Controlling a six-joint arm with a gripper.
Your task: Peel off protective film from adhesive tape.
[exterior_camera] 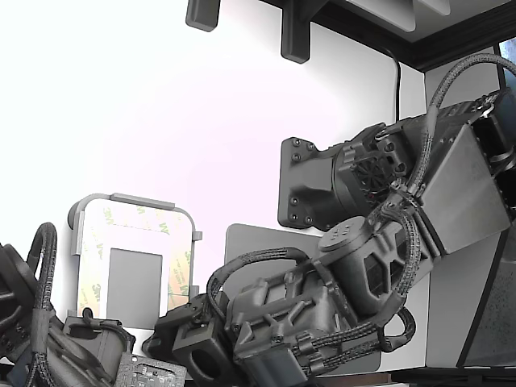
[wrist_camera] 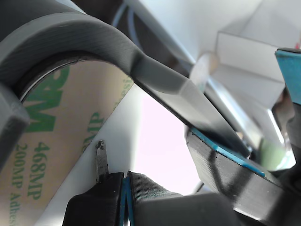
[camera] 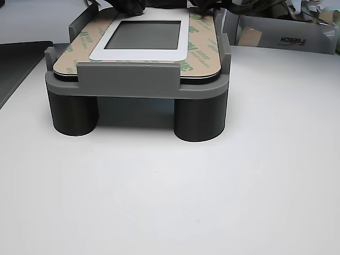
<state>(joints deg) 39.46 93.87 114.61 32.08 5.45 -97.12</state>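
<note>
The adhesive tape's protective film [camera: 202,48], cream with green 3M print, borders a grey rectangle [camera: 144,34] on a plate held in a grey fixture [camera: 127,79]. The film [exterior_camera: 137,216] lies flat on every side that shows. My gripper [exterior_camera: 181,334] is low at the plate's corner nearer the exterior view's right. In the wrist view its two dark fingers meet along a thin blue pad line at my gripper [wrist_camera: 126,188], shut, right beside the film's [wrist_camera: 51,155] edge. A small metal tip [wrist_camera: 100,160] pokes up at that edge. No film shows between the fingers.
A second arm [exterior_camera: 32,322] sits at the exterior view's lower left. The fixture stands on two round legs on a white table [camera: 170,202]. A dark mat [camera: 16,58] lies to its left and a labelled box [camera: 287,37] behind right.
</note>
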